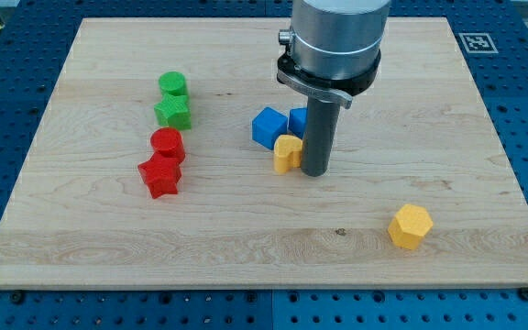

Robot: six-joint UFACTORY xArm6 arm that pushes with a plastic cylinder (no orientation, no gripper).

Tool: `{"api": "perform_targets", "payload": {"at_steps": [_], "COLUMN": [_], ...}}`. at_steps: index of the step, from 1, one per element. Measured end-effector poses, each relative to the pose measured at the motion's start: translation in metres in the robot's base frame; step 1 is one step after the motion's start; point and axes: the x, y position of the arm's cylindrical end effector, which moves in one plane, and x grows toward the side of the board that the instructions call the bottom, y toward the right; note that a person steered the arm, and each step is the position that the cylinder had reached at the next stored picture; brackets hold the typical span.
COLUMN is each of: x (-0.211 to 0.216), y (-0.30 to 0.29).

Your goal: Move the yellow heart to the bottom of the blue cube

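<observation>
Wooden board (246,229): my tip (315,172) just right of yellow heart (287,153), below blue cube (268,126).

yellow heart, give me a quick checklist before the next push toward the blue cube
1. My tip right beside the yellow heart, on its right: ok.
2. Tip touching heart: cannot tell.
3. Heart below the blue cube: ok, just below and right, close against it.
4. Second blue block half hidden behind the rod: shape cannot tell.
5. Yellow hexagon, red and green blocks well away: ok.
</observation>
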Motion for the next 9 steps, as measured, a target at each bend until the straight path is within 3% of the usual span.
{"api": "perform_targets", "payload": {"at_steps": [2, 4, 5, 9], "x": [0.000, -0.050, -0.053, -0.027], "y": [-0.014, 0.001, -0.004, -0.010]}}
